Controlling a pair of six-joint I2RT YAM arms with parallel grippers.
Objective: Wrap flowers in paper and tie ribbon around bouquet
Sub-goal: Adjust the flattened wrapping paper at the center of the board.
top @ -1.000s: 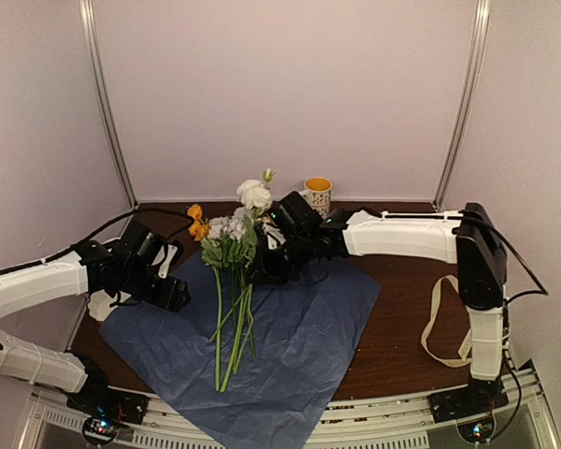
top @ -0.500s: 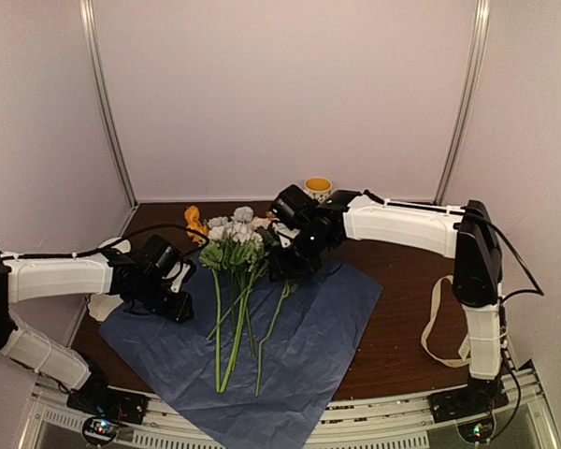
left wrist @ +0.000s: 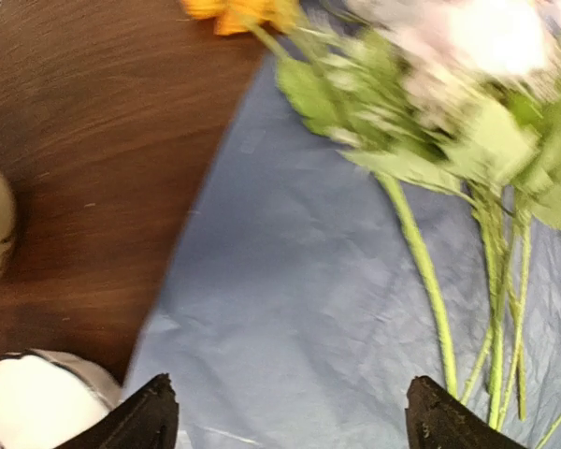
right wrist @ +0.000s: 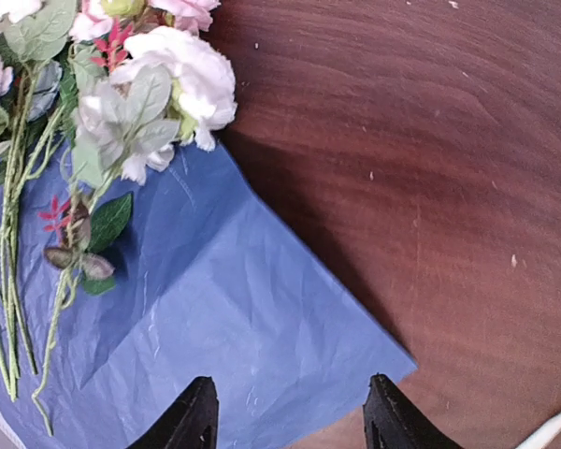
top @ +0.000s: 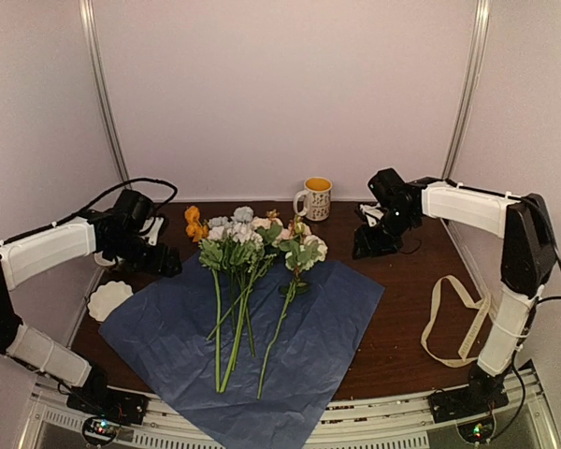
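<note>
We're looking at thin blue paper (top: 309,318), matt and creased, on a dark wood surface (top: 402,281) with fine grain and a slight sheen. Flowers (top: 238,243) look cloth, stems (left wrist: 428,276) plastic; the ribbon (top: 430,318) is matt beige fabric.

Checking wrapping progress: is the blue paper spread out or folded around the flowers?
Spread out. The paper lies open on the table, creased, with the flowers lying on top, stems fully exposed.
</note>
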